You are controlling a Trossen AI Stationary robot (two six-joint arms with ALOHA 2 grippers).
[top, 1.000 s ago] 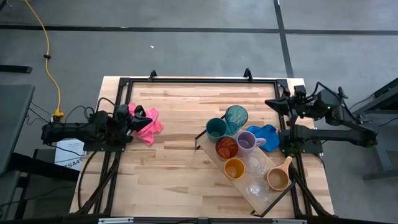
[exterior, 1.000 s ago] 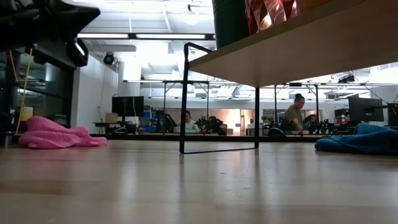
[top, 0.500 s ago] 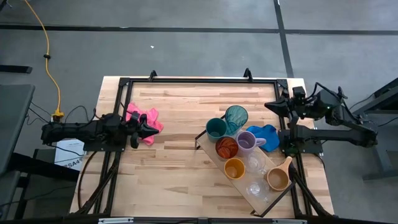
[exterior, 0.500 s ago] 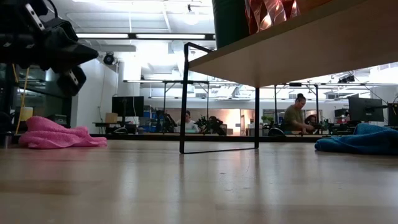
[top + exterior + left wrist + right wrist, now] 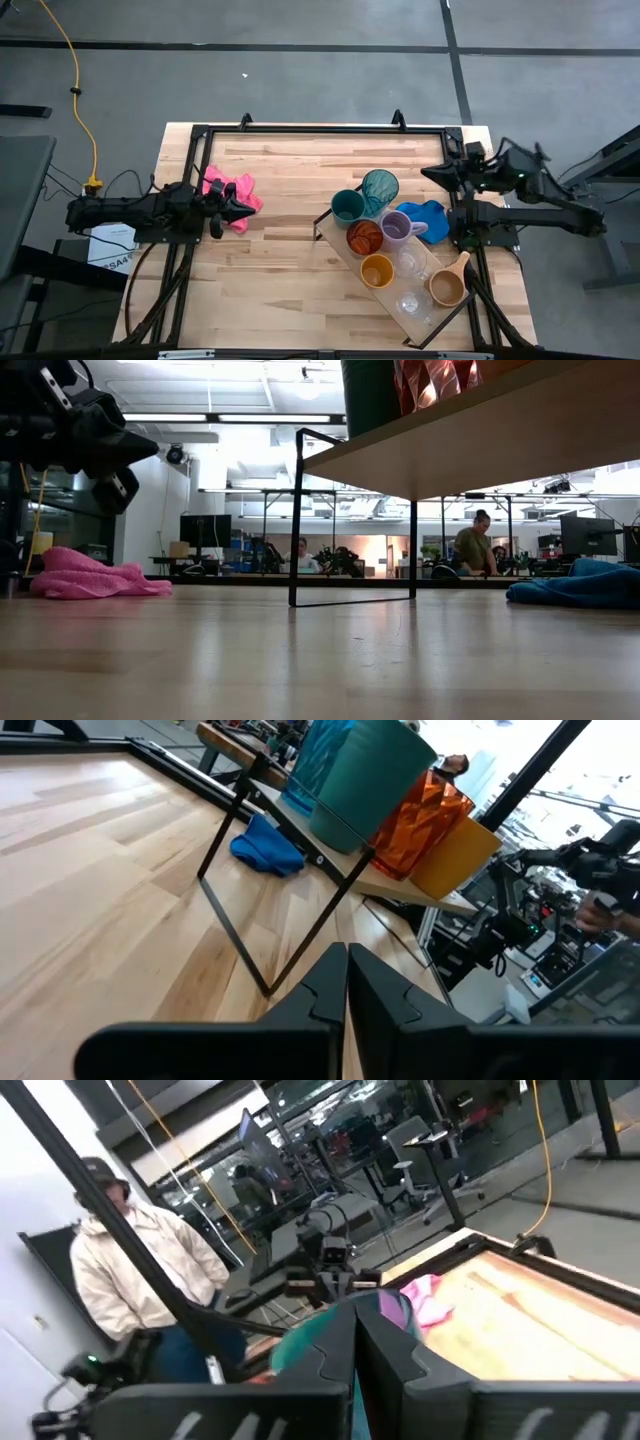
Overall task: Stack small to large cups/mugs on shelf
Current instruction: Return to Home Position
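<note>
Bright, even overhead light

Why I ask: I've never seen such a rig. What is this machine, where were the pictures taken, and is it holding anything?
It is a robot: two dark arms at a wooden table. One camera looks straight down, one sits at tabletop height, one rides on each wrist. A low shelf carries eight cups and mugs. A pink cloth and a blue cloth lie on the table. The left gripper hangs by the pink cloth, the right gripper at the table's right edge; both are shut, holding nothing.
</note>
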